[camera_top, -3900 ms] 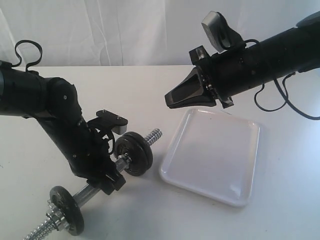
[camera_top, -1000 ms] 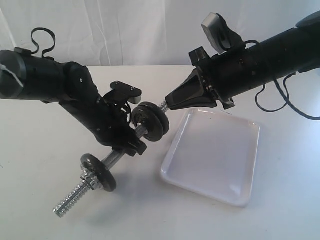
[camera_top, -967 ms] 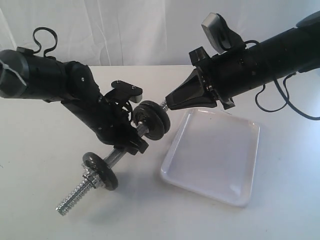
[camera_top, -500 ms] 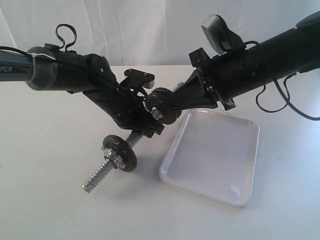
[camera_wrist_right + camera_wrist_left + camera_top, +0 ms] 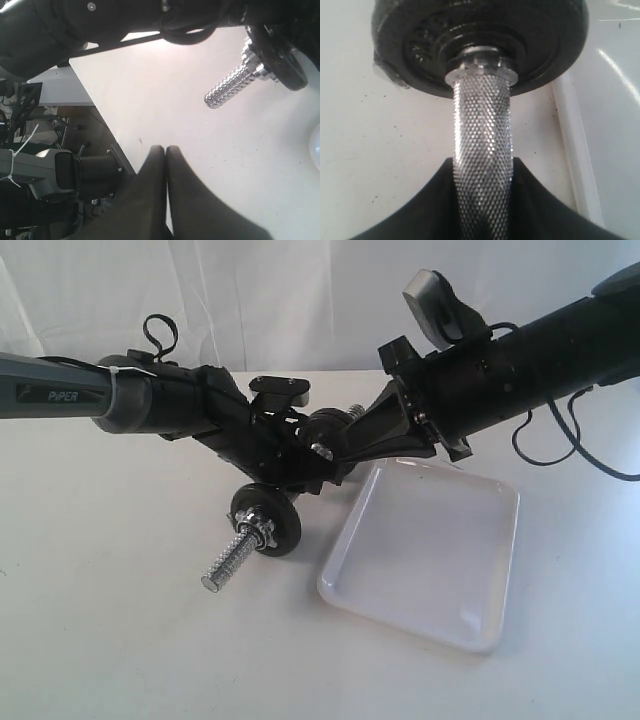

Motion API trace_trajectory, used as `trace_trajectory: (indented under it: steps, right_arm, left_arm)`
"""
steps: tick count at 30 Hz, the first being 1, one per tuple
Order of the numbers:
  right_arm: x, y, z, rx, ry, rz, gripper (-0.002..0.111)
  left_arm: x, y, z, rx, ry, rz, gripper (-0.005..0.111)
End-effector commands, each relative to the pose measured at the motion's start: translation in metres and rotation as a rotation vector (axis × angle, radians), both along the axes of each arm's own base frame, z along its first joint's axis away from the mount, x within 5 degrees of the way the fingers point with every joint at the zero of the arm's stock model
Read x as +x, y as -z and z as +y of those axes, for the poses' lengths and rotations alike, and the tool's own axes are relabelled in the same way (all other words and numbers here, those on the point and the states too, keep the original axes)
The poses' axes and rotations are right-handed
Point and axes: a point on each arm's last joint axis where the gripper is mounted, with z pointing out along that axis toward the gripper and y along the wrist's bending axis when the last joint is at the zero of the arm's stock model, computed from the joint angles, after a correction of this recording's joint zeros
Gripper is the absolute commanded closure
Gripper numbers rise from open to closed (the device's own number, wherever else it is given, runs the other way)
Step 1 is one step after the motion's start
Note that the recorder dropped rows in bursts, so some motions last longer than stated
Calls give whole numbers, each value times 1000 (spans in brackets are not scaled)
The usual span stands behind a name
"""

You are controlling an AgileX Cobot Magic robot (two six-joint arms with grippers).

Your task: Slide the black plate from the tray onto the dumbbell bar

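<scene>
Here we are, and the tray point(image 5: 430, 540) lies bare on the counter point(image 5: 120, 630), so the black plate point(image 5: 572, 35) is off it. It sits up on the dumbbell bar point(image 5: 482, 130), in the dark stack at the raised end. The left wrist view is tight, though, and I can't cleanly tell the thick plate from the thin disc in front of it.

The left fingers point(image 5: 427, 210) are clamped on the knurled middle of the bar, one on each side. That is the sensible place to hold it, with weight on both sides of the grip. The bar is slanted, with the loaded end high and close to the other arm. The low end, carrying a thin disc point(image 5: 266, 522) and a nut, points its threaded tip point(image 5: 224, 568) down toward the counter beside the tray. I read that tilt as offering the raised end to the other arm.

The right fingers point(image 5: 152, 180) are pressed together with nothing between them. In the exterior view they point at the raised end like a pusher. My read is that the sliding is all but done, and seating the plate snugly is what's left.
</scene>
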Motion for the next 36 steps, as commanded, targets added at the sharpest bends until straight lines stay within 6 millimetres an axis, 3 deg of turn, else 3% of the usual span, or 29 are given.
trace_trajectory:
  steps: [1,18,28,36]
  right_arm:
    - [-2,-4,1,6,-6,-13,108]
    - [-2,-4,1,8,0,-4,108]
    - [-2,-4,1,8,0,-3,108]
    - [-2,-4,1,8,0,-3,108]
  left_arm:
    - [-2,-72,2,-137,-48,-149,107]
    - [-8,-64,2,-100,1,-77,107]
    - [-4,-34,-2,-68,-1,-5,107]
    - [-4,-33,-2,-66,2,1,107]
